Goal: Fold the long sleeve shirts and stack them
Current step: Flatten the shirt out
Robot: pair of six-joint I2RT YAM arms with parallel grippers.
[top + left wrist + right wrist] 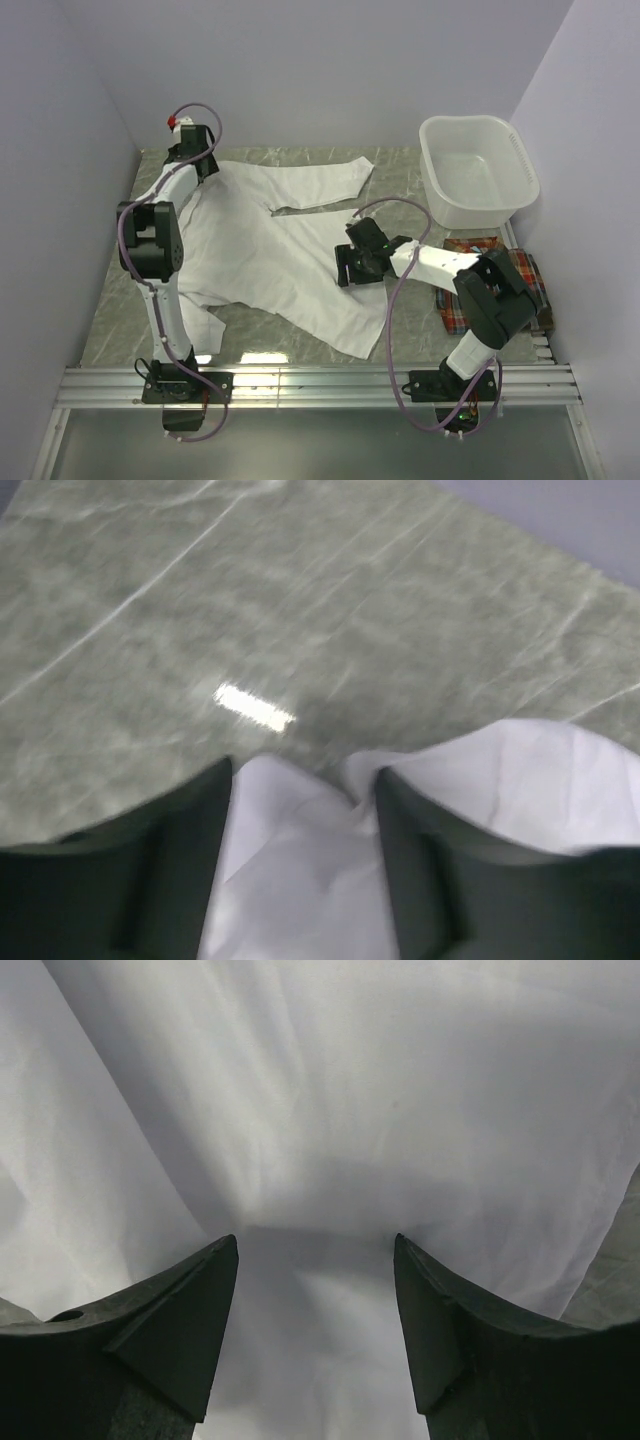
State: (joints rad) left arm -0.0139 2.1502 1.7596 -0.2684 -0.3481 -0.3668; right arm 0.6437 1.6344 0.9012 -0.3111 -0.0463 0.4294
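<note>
- The white shirt (270,250) lies spread flat on the table (120,310). Its body runs on a slant from the far left corner down to a hem near the front middle.
- 1 sleeve stretches along the far side toward the basin (480,205). The other sleeve looks bunched at the near left, beside the left arm.
- The plaid shirt (515,275) sits as a folded bundle at the right edge, partly under the right arm and well apart from the white shirt.
- The left gripper (303,772) is at the shirt's far left end. Its jaws stand apart, with a fold of white cloth lying between them and bare table just beyond. The cloth does not look pinched.
- The right gripper (315,1240) hangs over the right edge of the shirt's body, about halfway along its length. Its jaws are wide apart, with only smooth white cloth below and between them.
- The 2 grippers sit near opposite ends of a line down the body, so a fold would likely run roughly along the shirt's long slant.
- The outstretched far sleeve lies between both arms. Its shoulder is nearer the left gripper and its cuff is nearer the right, so the sleeve probably needs folding in first.
</note>
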